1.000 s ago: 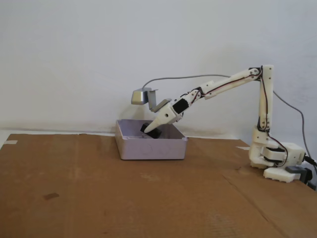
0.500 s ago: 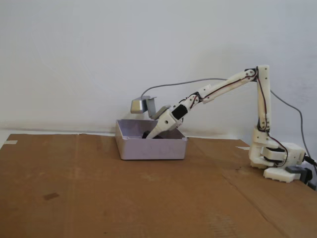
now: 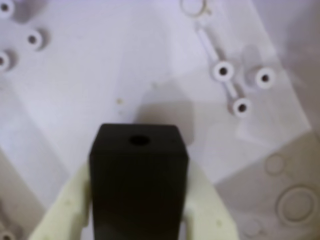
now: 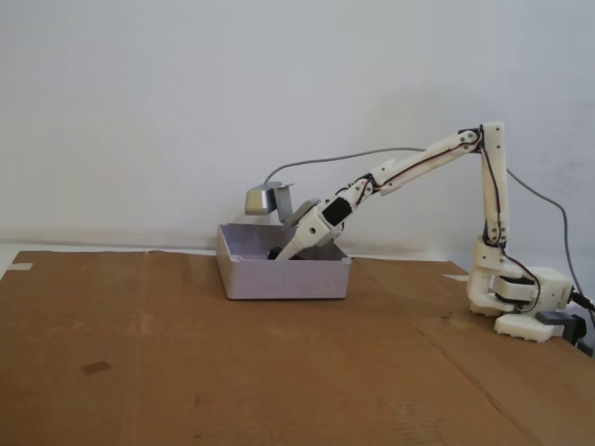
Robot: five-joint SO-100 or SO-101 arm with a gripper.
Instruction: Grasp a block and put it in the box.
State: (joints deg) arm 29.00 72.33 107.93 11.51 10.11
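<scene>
In the wrist view a matte black block (image 3: 138,180) with a small round hole in its end fills the lower middle, clamped between my gripper's (image 3: 137,210) two cream fingers (image 3: 62,212). Behind it lies the pale lavender floor of the box (image 3: 100,65), with moulded rings and white bosses. From the fixed view my gripper (image 4: 279,254) reaches down inside the box (image 4: 284,277), its tips below the rim. Only a sliver of the block (image 4: 276,252) shows there above the box wall.
The box stands on a brown cardboard sheet (image 4: 232,372). A grey metallic camera module (image 4: 262,199) rides on the wrist above the box. The arm's white base (image 4: 516,302) sits at the right, with a grey cable arching over. A white wall stands behind.
The gripper has gone down with the block a little deeper into the box. Over the last half second it has hardly moved.
</scene>
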